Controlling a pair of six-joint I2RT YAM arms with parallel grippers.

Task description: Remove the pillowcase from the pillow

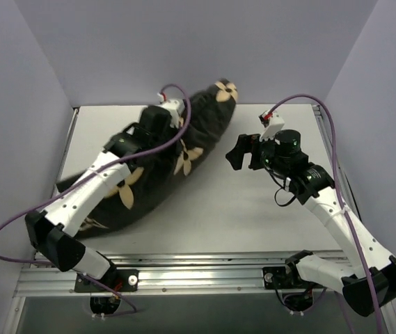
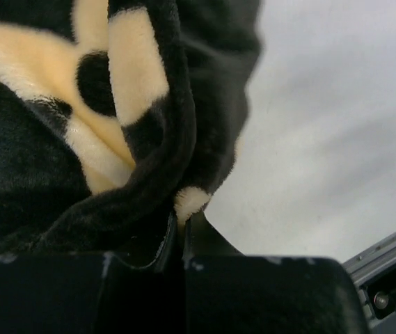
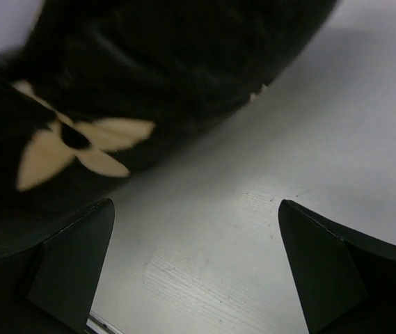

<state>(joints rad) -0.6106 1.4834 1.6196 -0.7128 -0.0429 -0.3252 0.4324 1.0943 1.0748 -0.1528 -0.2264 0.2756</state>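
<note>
- Left gripper (image 2: 180, 226) is pressed together on a fold of the pillowcase (image 1: 157, 186). In the left wrist view, black pile and a tan petal bunch up right at the clamped fingertips.
- Seen from above, the left arm lies across the cover, with its wrist over the far upper part.
- The pillowcase stretches diagonally over the left half of the table (image 1: 253, 209), from the near-left corner toward the far middle. It is plump and rounded, with tan flowers on its top and side.
- The pillow itself shows in no view; only the black fabric is visible.
- The right gripper (image 1: 235, 154) is spread wide and holds nothing. It hovers over bare table just right of the pillowcase, pointing toward it but apart from it.
- In the right wrist view its fingers (image 3: 65, 257) frame pale tabletop, while the dark cover with one flower fills the upper left.
</note>
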